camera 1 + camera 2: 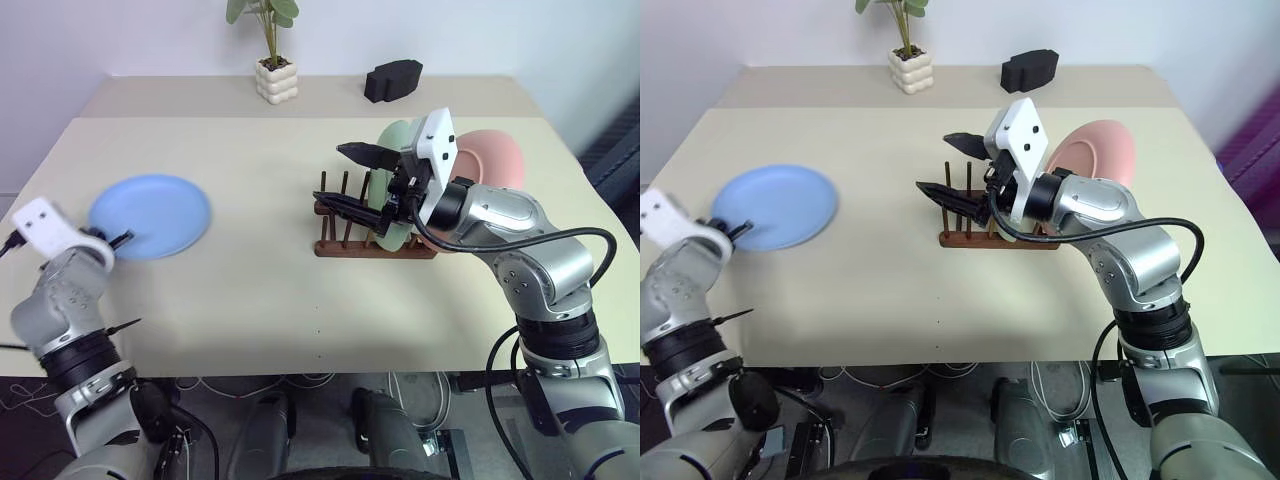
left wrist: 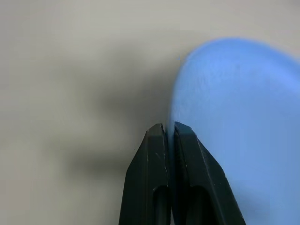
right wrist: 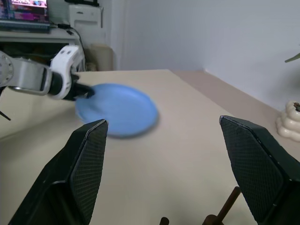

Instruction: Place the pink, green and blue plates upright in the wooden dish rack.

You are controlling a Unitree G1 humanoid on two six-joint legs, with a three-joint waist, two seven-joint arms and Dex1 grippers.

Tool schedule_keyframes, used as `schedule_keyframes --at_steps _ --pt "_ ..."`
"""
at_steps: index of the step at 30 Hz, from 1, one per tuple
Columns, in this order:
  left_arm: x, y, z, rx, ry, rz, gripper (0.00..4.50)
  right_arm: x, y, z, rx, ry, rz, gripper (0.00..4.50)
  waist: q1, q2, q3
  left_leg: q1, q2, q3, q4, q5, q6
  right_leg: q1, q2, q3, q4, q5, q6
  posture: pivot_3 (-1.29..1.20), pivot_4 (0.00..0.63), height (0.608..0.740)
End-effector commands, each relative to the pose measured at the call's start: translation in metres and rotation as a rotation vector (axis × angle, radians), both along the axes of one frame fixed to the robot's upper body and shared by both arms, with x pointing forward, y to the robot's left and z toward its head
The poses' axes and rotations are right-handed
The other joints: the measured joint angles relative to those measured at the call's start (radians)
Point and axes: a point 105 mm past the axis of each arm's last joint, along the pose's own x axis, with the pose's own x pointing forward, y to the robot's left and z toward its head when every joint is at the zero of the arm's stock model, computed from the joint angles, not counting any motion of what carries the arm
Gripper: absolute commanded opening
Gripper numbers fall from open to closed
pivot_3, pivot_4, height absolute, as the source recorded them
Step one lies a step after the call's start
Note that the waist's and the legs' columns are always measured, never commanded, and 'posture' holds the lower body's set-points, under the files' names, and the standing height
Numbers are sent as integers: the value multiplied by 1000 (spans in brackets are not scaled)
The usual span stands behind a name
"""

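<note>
The blue plate (image 1: 150, 215) is just lifting off the left of the table, and my left gripper (image 1: 118, 240) is shut on its near rim; in the left wrist view both fingers (image 2: 154, 154) pinch the plate's edge (image 2: 234, 117). The wooden dish rack (image 1: 345, 245) stands at mid-table. The green plate (image 1: 392, 135) and the pink plate (image 1: 495, 155) stand upright in it, partly hidden by my right arm. My right gripper (image 1: 345, 178) hangs open just above the rack's left end, holding nothing. The right wrist view looks across at the blue plate (image 3: 119, 108) and the left gripper (image 3: 84, 92).
A potted plant in a white pot (image 1: 277, 78) and a black block (image 1: 392, 80) sit at the table's far edge. Bare tabletop (image 1: 260, 200) lies between the blue plate and the rack.
</note>
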Motion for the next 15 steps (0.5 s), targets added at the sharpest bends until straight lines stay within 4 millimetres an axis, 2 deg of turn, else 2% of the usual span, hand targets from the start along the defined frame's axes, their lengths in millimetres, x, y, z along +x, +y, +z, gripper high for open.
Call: schedule_keyframes --at_steps 1,2,4,6,8,10,15 --pt "9 -30 74 195 -250 -95 27 -1 0 4 -49 -91 -21 3899 0 0 0 0 0 0 0 0 0 0 0 0 0 0 0 0 150 740" --pt "12 -46 93 236 -317 -140 27 1 1 4 -69 -118 -34 3899 0 0 0 0 0 1 0 0 0 0 0 1 -1 0 0 0 150 740" --pt "15 -66 116 277 -397 -190 27 4 3 2 -109 -169 -51 3899 0 0 0 -1 0 1 0 0 0 0 0 0 -1 0 0 0 150 740" --pt "15 -72 122 284 -417 -201 27 5 4 1 -135 -202 -58 3899 -1 0 0 -1 0 1 0 0 0 0 0 0 -1 0 0 0 150 740" --pt "15 -97 146 392 -471 -277 27 6 16 0 -186 -287 -51 3899 -10 0 0 0 0 2 -1 0 0 -1 0 1 -1 0 1 0 150 740" --pt "13 -117 164 428 -529 -343 27 8 26 -3 -255 -381 -54 3899 -18 0 0 0 0 1 -1 0 0 -1 1 0 0 0 1 0 150 740" --pt "10 -148 174 439 -562 -465 27 19 32 -10 -371 -518 -93 3899 -21 0 0 0 0 1 -1 0 0 -1 1 1 -1 1 3 0 150 740"
